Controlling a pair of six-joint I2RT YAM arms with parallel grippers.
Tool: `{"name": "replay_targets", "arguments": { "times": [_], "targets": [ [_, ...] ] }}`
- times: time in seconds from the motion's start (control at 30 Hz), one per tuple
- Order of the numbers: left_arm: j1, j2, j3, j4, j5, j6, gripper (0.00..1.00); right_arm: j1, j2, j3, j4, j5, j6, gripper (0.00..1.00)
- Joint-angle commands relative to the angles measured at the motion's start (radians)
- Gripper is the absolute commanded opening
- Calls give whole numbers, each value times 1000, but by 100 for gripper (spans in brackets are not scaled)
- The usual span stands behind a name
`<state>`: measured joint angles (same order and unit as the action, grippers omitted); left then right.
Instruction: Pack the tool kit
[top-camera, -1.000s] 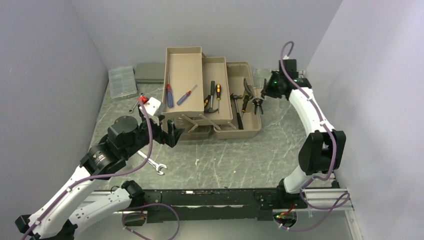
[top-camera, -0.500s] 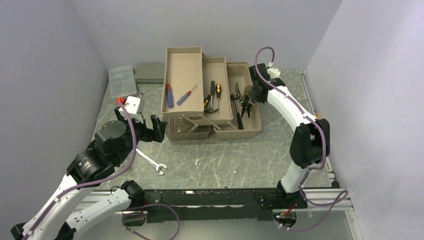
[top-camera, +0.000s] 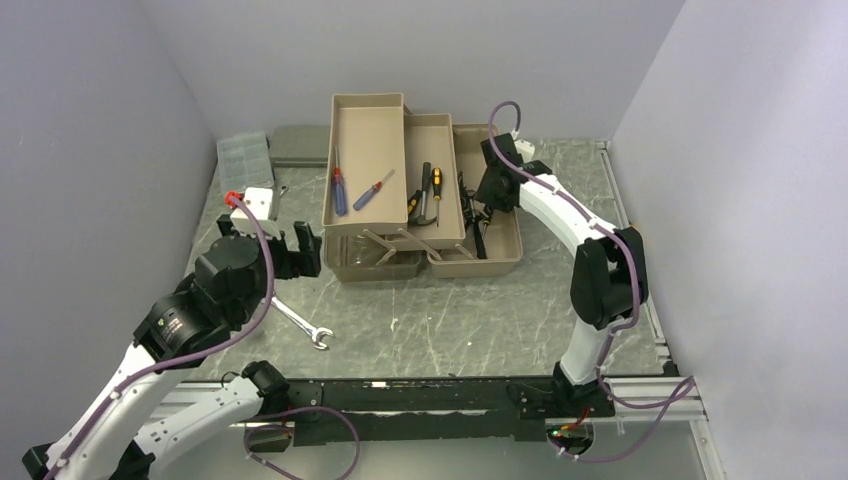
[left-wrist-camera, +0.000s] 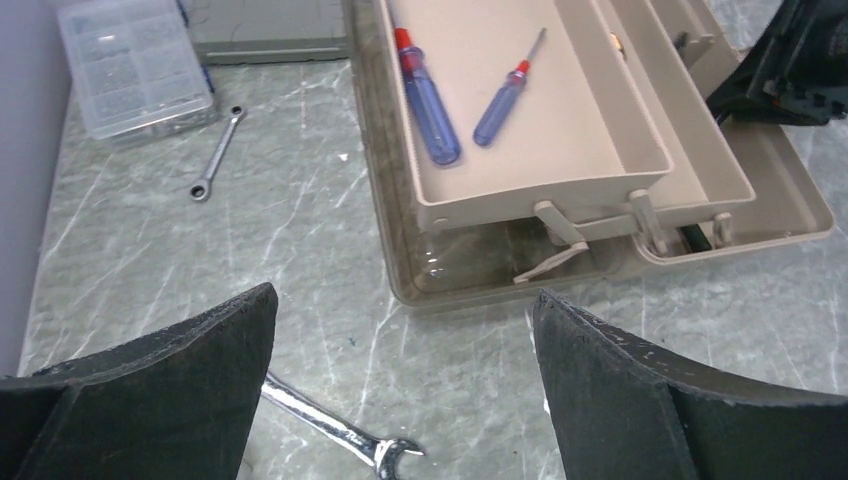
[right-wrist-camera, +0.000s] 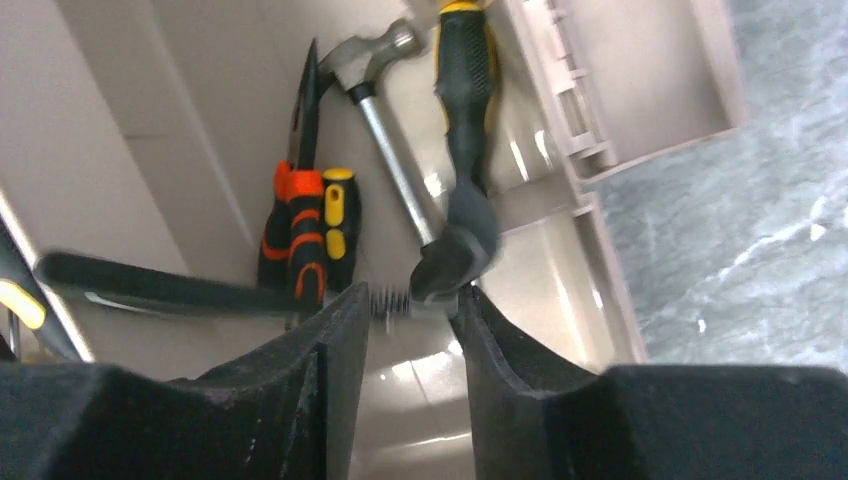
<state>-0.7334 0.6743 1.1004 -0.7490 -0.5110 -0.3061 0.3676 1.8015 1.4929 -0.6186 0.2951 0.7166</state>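
The taupe toolbox (top-camera: 505, 255) stands open on the table with its trays (top-camera: 367, 130) folded out. Two blue screwdrivers (top-camera: 339, 192) lie in the top tray, and a hammer (top-camera: 425, 195) lies in the middle one. My right gripper (top-camera: 487, 200) reaches down into the bottom compartment. Its jaws (right-wrist-camera: 415, 300) are slightly apart, with dark spring pliers (right-wrist-camera: 455, 250) lying right at the fingertips beside a hammer (right-wrist-camera: 385, 150) and orange-handled tools (right-wrist-camera: 300, 220). My left gripper (left-wrist-camera: 405, 330) hangs wide open to the left of the box (left-wrist-camera: 400, 250), above a silver wrench (left-wrist-camera: 330, 425), and holds nothing.
A clear organiser box (top-camera: 245, 163) and a flat grey case (top-camera: 300, 145) sit at the back left. A small wrench (left-wrist-camera: 217, 155) lies between them and the toolbox. Walls close in the left, back and right sides.
My right arm swung left from beside the toolbox into its bottom compartment, and its jaws parted from the pliers. My left arm pulled back to the left, toward the silver wrench.
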Motion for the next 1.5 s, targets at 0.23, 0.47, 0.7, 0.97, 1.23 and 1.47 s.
{"name": "replay_targets", "arguments": {
  "times": [0.23,0.47,0.7,0.97,1.23,1.47],
  "targets": [
    [145,70,137,-73,-132,-14,99,27,-100,27,74,-119,-100,53],
    [488,130,111,-17,253,-39,99,7,-187,31,47,-111,-153,52],
    [744,263,51,86,706,-126,99,-42,-297,-60,78,-156,-220,51],
    [943,382,-98,288,1048,-229,99,-191,-431,-207,130,-337,-277,52],
    [977,531,-146,396,1138,-217,97,-282,-550,-372,204,-420,-305,89],
    [969,654,-159,485,1179,-250,93,-348,-564,-468,270,-462,-252,100]
  ]
}}
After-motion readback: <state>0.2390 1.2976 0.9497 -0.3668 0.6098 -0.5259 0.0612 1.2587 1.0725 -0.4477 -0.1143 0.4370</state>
